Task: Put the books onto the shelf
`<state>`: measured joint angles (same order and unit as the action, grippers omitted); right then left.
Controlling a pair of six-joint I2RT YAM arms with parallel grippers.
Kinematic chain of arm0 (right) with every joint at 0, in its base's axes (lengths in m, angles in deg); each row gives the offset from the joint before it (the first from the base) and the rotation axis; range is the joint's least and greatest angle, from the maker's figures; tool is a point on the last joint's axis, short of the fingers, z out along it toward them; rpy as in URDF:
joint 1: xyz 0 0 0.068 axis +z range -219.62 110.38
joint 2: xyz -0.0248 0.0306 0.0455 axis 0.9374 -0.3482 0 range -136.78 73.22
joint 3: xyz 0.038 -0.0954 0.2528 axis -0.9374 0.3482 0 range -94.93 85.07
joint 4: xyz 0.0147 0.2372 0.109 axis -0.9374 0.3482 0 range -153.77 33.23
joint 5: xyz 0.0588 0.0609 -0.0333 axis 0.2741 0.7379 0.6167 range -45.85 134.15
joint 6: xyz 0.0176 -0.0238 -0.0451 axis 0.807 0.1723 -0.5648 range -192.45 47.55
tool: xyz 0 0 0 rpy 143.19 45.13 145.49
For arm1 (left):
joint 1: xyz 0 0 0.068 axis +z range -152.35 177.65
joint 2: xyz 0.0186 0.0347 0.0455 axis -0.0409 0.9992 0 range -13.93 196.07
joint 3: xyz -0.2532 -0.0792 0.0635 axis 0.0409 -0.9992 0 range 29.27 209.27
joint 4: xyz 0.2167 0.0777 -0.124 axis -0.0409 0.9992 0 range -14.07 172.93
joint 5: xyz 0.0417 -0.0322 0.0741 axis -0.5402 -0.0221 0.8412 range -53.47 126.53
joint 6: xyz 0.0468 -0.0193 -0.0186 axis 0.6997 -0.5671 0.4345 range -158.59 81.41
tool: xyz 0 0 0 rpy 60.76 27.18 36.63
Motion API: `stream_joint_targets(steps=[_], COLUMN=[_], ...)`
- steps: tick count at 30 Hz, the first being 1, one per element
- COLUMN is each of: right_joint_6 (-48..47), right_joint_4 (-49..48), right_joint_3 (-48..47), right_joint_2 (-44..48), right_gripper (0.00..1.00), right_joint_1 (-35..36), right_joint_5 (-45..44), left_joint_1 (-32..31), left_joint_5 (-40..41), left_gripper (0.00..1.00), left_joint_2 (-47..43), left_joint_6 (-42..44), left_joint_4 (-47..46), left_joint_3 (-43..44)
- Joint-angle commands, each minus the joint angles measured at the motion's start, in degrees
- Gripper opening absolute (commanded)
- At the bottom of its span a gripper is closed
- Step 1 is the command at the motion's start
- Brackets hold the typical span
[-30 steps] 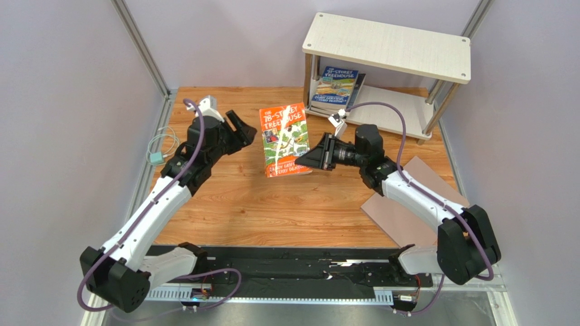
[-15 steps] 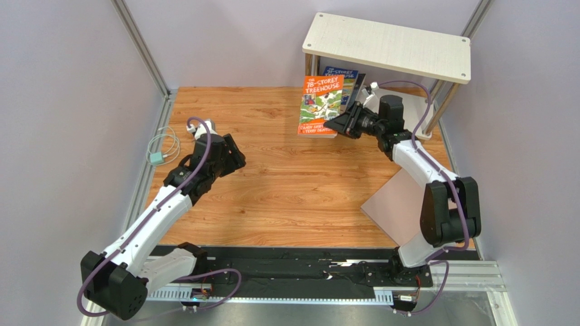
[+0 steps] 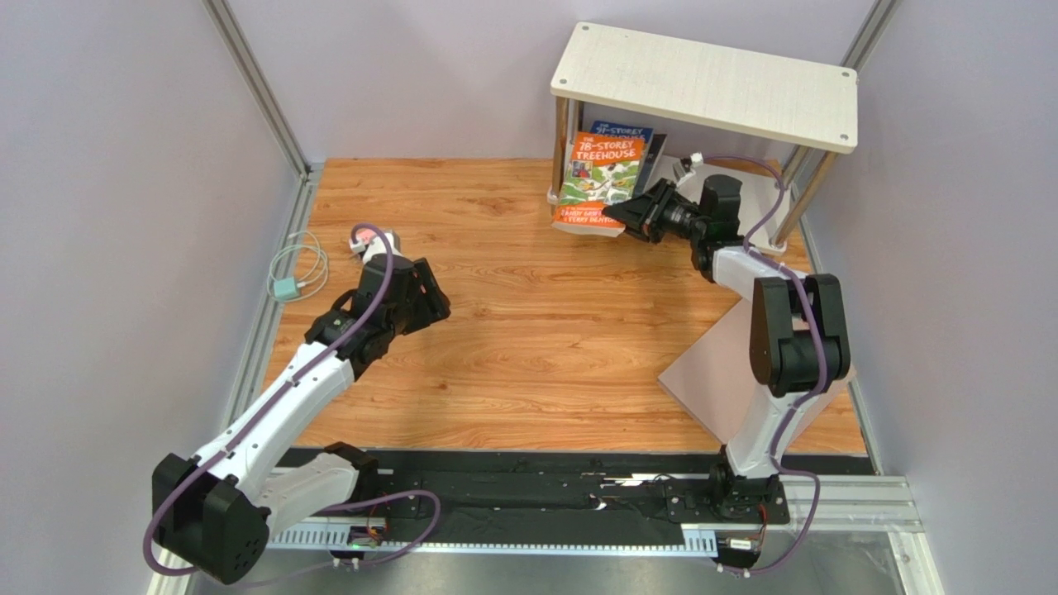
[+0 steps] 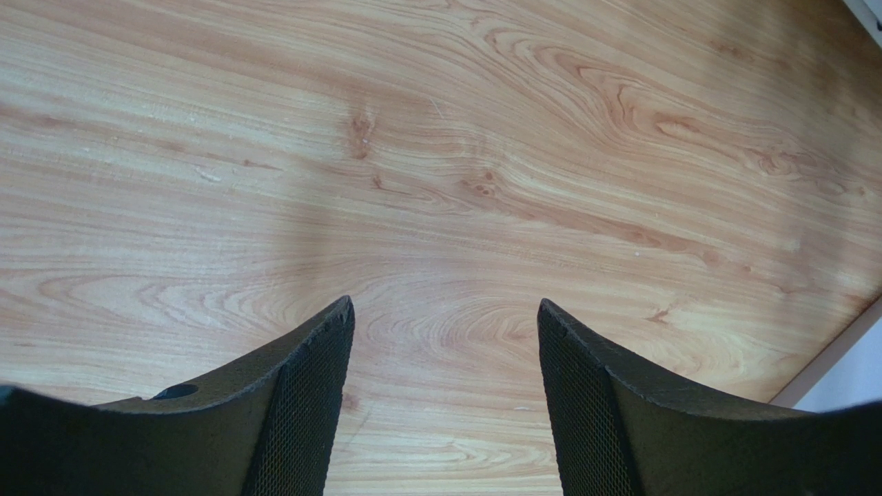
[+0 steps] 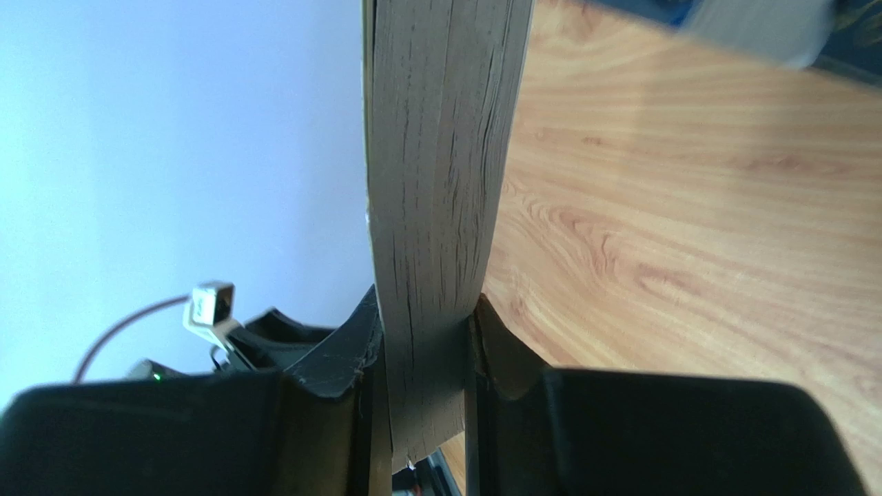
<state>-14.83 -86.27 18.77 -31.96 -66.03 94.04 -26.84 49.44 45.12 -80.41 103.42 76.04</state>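
Note:
The orange "Storey Treehouse" book [image 3: 599, 184] stands tilted at the left front of the shelf [image 3: 708, 84], under its top board. My right gripper [image 3: 630, 213] is shut on the book's lower right edge. In the right wrist view the book's grey page edge [image 5: 445, 186] runs up between the pads of that gripper [image 5: 424, 341]. A blue-covered book [image 3: 631, 132] leans upright behind it on the lower tier. My left gripper [image 3: 425, 301] hovers over the bare wood at the left. It is open [image 4: 445, 310] with nothing between its fingers.
A flat pale pinkish sheet [image 3: 710, 378] lies on the table's right side, partly under the right arm. A pale cable with a small plug [image 3: 293, 275] lies off the left edge. Brown shelf legs [image 3: 810, 196] and slanted frame posts [image 3: 255, 84] flank the back.
My right arm carried the orange book from the table's middle back and right, up to the shelf's lower tier. My left arm drew back toward the near left, still open.

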Motion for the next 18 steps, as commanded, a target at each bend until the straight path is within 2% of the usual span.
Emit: stream_joint_targets(steps=[1,6,13,18], right_joint_6=[11.89,10.24,9.44,8.11], right_joint_4=[-23.54,-21.54,-14.08,-8.79], right_joint_3=[-3.92,-5.50,-16.39,-25.97], right_joint_2=[-3.09,-3.62,-9.06,-14.25], right_gripper=[0.00,0.00,0.00,0.01], right_joint_1=[-2.54,-3.07,-3.07,-5.62], right_joint_5=[2.14,2.58,3.72,3.28], left_joint_1=[-0.03,-0.03,-0.03,-0.03], left_joint_5=[-0.95,-1.22,-2.27,-2.01], left_gripper=[0.70,0.70,0.70,0.70], left_joint_2=[-0.86,-0.86,0.02,-1.38], left_joint_6=[1.48,1.57,1.57,1.83], left_joint_4=[-1.73,-2.08,-2.61,-2.08], left_joint_3=[-0.88,-1.94,-1.85,-2.20])
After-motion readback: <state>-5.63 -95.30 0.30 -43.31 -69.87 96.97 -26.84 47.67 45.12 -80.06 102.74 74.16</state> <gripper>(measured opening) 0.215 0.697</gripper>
